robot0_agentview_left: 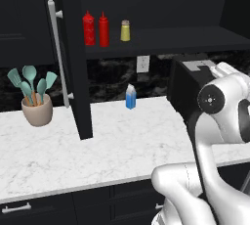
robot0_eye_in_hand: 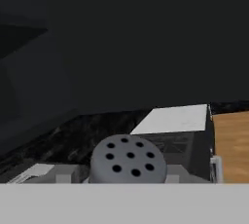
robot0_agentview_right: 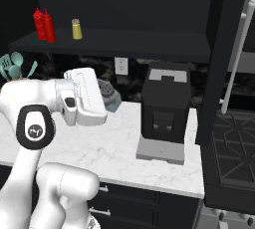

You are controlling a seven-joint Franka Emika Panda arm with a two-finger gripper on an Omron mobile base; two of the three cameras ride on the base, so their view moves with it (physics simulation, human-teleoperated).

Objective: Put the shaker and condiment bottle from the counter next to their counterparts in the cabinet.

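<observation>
The shaker (robot0_eye_in_hand: 129,160), its grey cap pierced by nine holes, sits right at the gripper (robot0_agentview_right: 110,98) in the hand view, lifted above the counter (robot0_agentview_left: 122,141) beside the black coffee machine (robot0_agentview_right: 164,113). The frames suggest the pincer is grasping the shaker, though the fingers themselves are hidden.

On the shelf of the cabinet (robot0_agentview_left: 195,40) two red bottles stand a small gap apart near the left end: the condiment bottle (robot0_agentview_left: 104,30) and its counterpart (robot0_agentview_left: 88,29). The right one is the slimmer. One yellow shaker with a silver cap (robot0_agentview_left: 125,31) stands just beside them to the right. From there to the shelf's right end the shelf is bare and wide.

The open cabinet door (robot0_agentview_left: 73,57), with its long silver bar handle (robot0_agentview_left: 58,53), juts out over the counter's left part. One blue-and-white carton (robot0_agentview_left: 130,97) stands by the counter's back edge, and one beige crock of teal utensils (robot0_agentview_left: 36,104) sits near the left. No writing is readable anywhere.
</observation>
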